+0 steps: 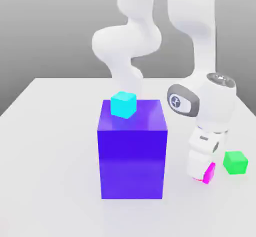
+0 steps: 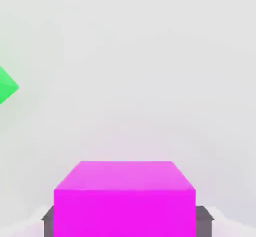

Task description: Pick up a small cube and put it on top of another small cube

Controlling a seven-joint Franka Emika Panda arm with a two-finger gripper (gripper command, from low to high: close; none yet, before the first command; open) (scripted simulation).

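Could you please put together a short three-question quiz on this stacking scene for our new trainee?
1. True or false: the cyan cube rests on top of the big blue block.
2. Which cube sits between the fingers of the gripper? A) green B) magenta C) cyan
3. Fill in: in the exterior view, the green cube lies on the table to the ____ of the magenta cube.

Key: 1 true; 2 B; 3 right.
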